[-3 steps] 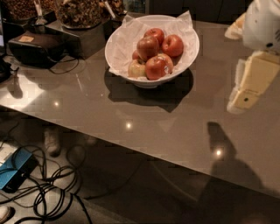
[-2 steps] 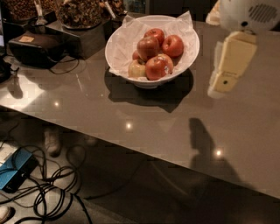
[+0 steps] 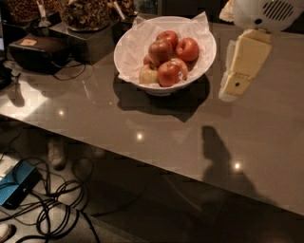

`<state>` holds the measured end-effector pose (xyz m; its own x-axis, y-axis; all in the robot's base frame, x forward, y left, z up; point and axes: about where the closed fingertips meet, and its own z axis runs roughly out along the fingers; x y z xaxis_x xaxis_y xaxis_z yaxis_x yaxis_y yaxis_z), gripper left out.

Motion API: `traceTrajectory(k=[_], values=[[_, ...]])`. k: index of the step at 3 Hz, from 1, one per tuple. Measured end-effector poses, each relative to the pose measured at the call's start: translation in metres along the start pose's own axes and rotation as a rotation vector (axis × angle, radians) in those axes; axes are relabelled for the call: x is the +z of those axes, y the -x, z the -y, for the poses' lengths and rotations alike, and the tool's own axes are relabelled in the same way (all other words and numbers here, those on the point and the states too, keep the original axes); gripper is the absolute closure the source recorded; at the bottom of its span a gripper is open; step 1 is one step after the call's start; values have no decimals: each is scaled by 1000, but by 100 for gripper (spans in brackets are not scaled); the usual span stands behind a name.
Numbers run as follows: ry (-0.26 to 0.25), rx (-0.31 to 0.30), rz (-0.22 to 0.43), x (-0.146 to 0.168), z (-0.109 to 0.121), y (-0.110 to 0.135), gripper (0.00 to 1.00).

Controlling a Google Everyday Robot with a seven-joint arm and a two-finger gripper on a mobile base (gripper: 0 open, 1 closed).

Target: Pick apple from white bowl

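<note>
The white bowl (image 3: pixel 130 45), lined with crumpled white paper, stands on the grey table toward the back. It holds several apples. The dull brownish-red apple (image 3: pixel 160 51) lies in the middle of the pile, with bright red apples behind it (image 3: pixel 167 38), to its right (image 3: pixel 187 49) and in front of it (image 3: pixel 172 72). A small yellow-green apple (image 3: pixel 148 74) is at the front left. My gripper (image 3: pixel 233 88), cream-coloured under a white wrist, hangs above the table just right of the bowl's rim, apart from the apples and holding nothing.
The grey table (image 3: pixel 142 128) runs across the view, its front edge slanting down to the right. A black device (image 3: pixel 38 52) with a cable and containers of snacks (image 3: pixel 85 14) stand at the back left. Cables and a blue box (image 3: pixel 16 185) lie on the floor.
My gripper has moved left, from the right edge of the view to just beside the bowl's right rim. The bowl and apples have not moved.
</note>
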<state>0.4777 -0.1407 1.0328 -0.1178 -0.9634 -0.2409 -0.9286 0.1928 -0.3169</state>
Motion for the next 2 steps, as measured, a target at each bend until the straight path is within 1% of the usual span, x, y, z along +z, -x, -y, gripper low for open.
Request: traceTrajectory(k=[1,2], values=[[7,74,19,10,25,20,0],[42,159,21,33,61,50,0]])
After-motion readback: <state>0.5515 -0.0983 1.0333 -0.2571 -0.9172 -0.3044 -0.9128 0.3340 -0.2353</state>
